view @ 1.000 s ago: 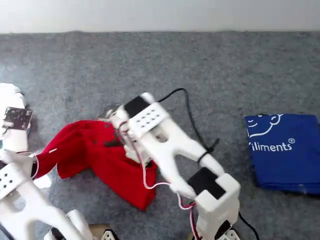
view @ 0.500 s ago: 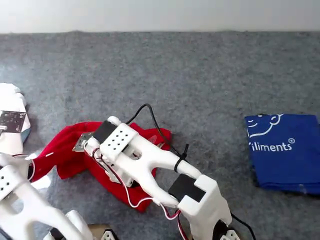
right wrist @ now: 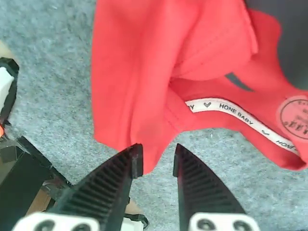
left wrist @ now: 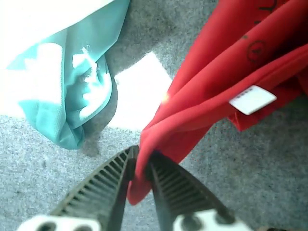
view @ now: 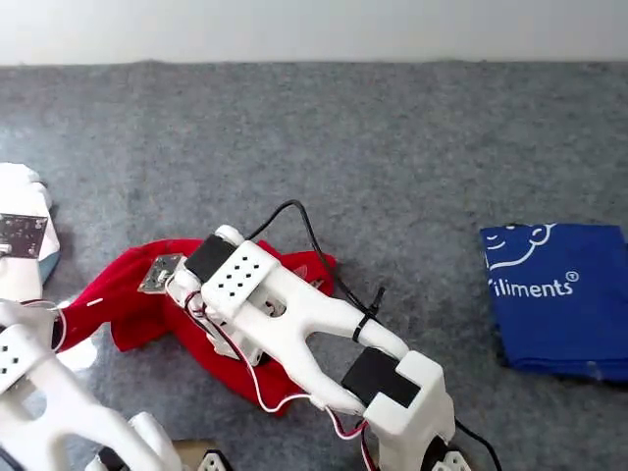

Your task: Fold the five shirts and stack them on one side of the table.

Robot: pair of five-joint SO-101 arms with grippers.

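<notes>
Red shirt (view: 137, 299) crumpled, in left tool (left wrist: 142, 153)

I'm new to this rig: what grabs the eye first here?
A crumpled red shirt lies left of centre on the grey table, its edge pinched in the left gripper, the partly closed right gripper at another fold. A folded blue shirt lies at the right in the high view.

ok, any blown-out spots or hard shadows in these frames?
Left wrist view: the area past the teal shirt is blown out to plain white, as is the white patch between it and the red shirt; dark shadow under the teal fold. Right wrist view: even light on the red shirt, no glare. High view: soft, even light on the grey table except for a blown-out patch by the left gripper, shadows faint.
</notes>
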